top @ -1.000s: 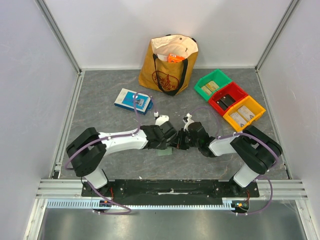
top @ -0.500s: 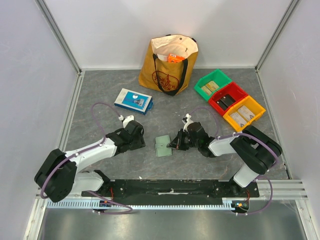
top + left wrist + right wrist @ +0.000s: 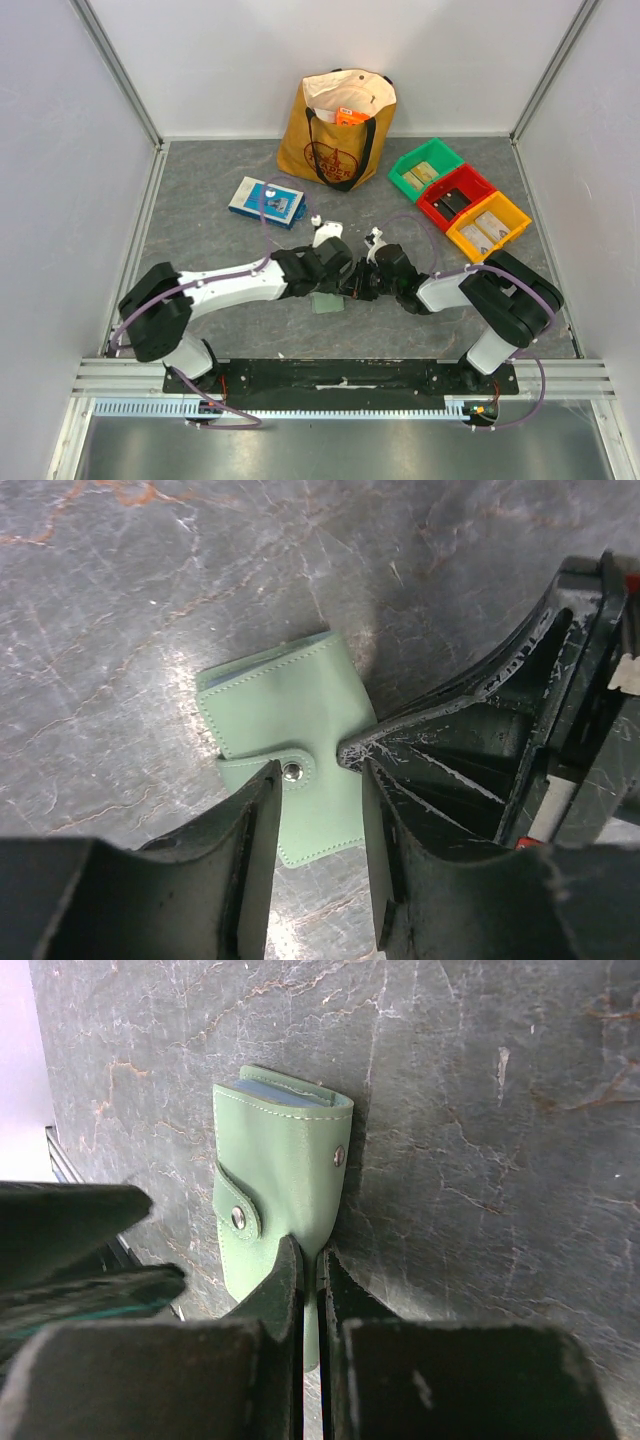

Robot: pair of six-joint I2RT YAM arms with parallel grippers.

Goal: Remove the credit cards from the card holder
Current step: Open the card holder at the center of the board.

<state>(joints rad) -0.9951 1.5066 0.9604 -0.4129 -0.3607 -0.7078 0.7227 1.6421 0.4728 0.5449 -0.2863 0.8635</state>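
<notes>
I'm looking at a grey marbled table [image 3: 200,250] boxed in by white walls. At the back stands a mustard bag [image 3: 338,130] with dark handles, something orange showing in its mouth. Left of it lies a flat blue-and-white box [image 3: 267,201]. To the right sit three bins in a slanted row, touching one another: green [image 3: 425,168], red [image 3: 455,197] and yellow [image 3: 488,226]. All of these are well away from the work. The only things crowding the middle are my two arms, which meet nose to nose there.

The holder [image 3: 285,750] lies flat on the table between them, folded over, its snap strap facing up. A bluish inner edge shows at its far end in the right wrist view.

The right gripper [image 3: 310,1260] is clamped tight, with a thin green strip of the holder's cover pinched between its fingers. The left gripper [image 3: 318,825] stands about half parted, one finger on each side of the strap end. I can't tell whether either finger touches.

The bag carries a dark red round print, and the box has a label. Both are too small for me to read.
</notes>
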